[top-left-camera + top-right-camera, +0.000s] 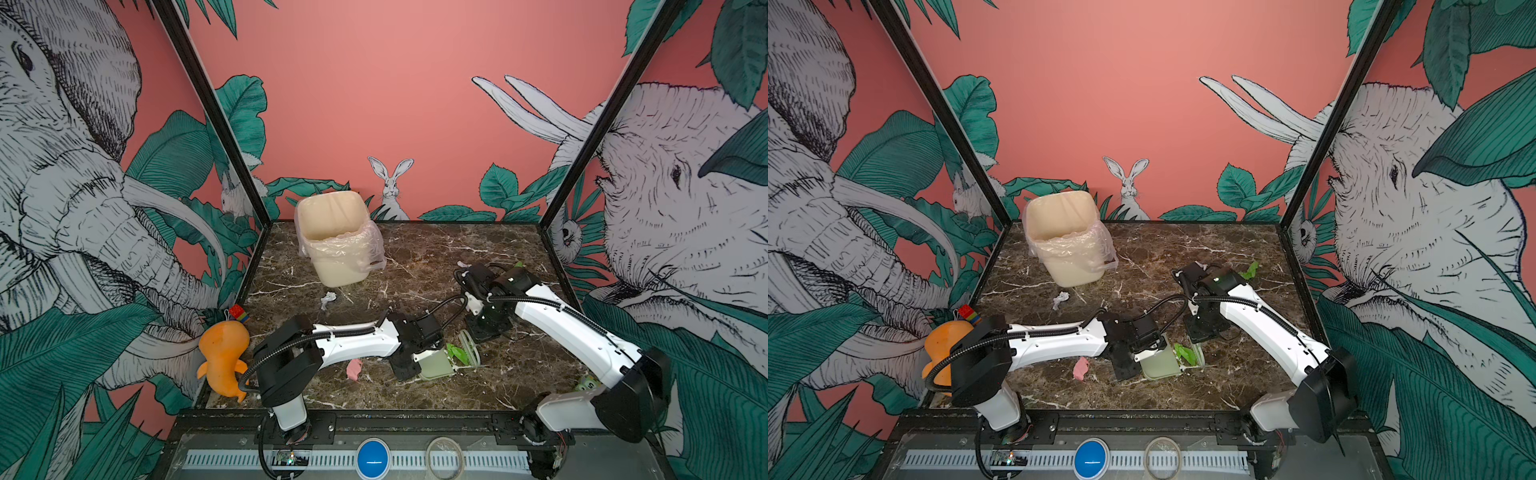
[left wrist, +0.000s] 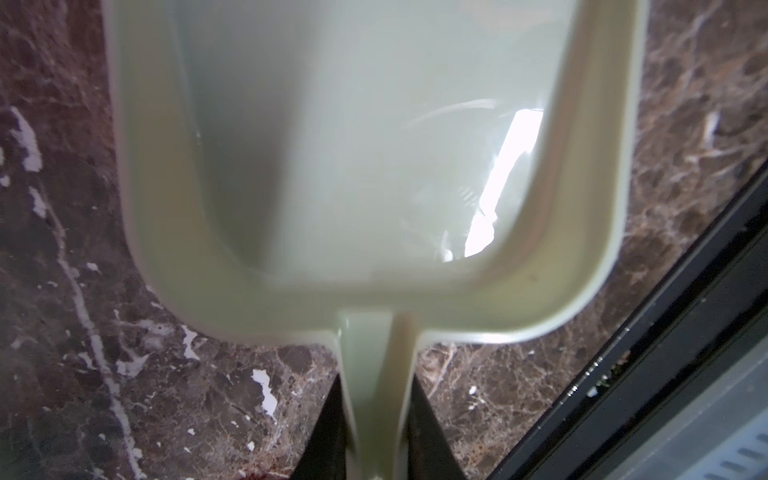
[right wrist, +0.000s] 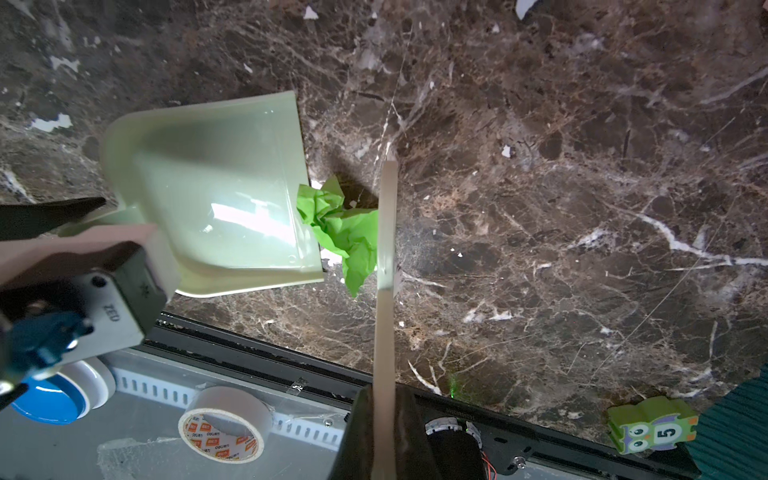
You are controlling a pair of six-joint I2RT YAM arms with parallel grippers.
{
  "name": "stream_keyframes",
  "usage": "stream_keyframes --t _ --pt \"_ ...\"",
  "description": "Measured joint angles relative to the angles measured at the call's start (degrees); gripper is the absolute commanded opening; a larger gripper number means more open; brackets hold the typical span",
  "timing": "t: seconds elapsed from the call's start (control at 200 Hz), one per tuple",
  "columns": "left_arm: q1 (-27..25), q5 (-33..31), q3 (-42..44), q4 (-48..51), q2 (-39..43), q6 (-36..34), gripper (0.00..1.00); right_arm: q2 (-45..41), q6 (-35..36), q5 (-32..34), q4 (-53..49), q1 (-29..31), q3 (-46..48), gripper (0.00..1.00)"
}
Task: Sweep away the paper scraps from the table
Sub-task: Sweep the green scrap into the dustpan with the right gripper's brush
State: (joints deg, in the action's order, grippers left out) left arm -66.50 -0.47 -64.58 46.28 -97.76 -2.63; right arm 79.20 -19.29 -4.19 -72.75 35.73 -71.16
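My left gripper [image 2: 374, 392] is shut on the handle of the pale green dustpan [image 2: 374, 166], which rests on the table [image 1: 523, 370] near the front middle. My right gripper [image 3: 384, 415] is shut on the pale brush [image 3: 384, 249], held upright just beyond the pan's lip. A crumpled bright green scrap [image 3: 340, 228] lies squeezed between brush and dustpan [image 1: 436, 365]. Loose paper scraps lie elsewhere: a pink one [image 1: 354, 369] under the left arm, a white one [image 1: 328, 300] in front of the bin, and a green one [image 1: 1251, 270] behind the right arm.
A cream bin [image 1: 336, 237] with a clear liner stands at the back left. An orange toy [image 1: 224, 357] leans at the left edge. A small green numbered block [image 3: 650, 424] sits at the front right. A tape roll [image 3: 226, 428] lies below the table's front frame.
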Motion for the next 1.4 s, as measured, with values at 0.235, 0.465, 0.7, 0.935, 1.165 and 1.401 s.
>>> stream_keyframes --t 0.235,0.465,0.7,0.935,1.165,1.401 --pt "-0.22 -0.02 0.0 -0.2 -0.07 -0.02 0.12 -0.39 0.85 5.31 -2.54 -1.16 -0.39 0.0" --pt "-0.26 -0.02 0.0 -0.42 -0.07 -0.07 0.12 0.44 0.42 5.18 -1.92 -0.13 0.28 0.0" --pt "-0.26 -0.02 0.0 -0.33 -0.09 -0.07 0.12 1.62 -2.29 2.32 0.87 3.61 0.28 0.0" --pt "-0.26 -0.04 0.0 0.15 -0.2 -0.02 0.12 1.73 -6.12 -2.97 4.87 7.06 -0.39 0.0" --pt "-0.26 -0.09 0.0 0.07 -0.2 0.02 0.12 0.44 -8.66 -7.61 7.23 8.31 -0.59 0.0" --pt "-0.26 -0.68 0.0 -0.52 -0.15 0.09 0.11 -1.22 -8.57 -7.04 5.35 8.33 -0.59 0.0"
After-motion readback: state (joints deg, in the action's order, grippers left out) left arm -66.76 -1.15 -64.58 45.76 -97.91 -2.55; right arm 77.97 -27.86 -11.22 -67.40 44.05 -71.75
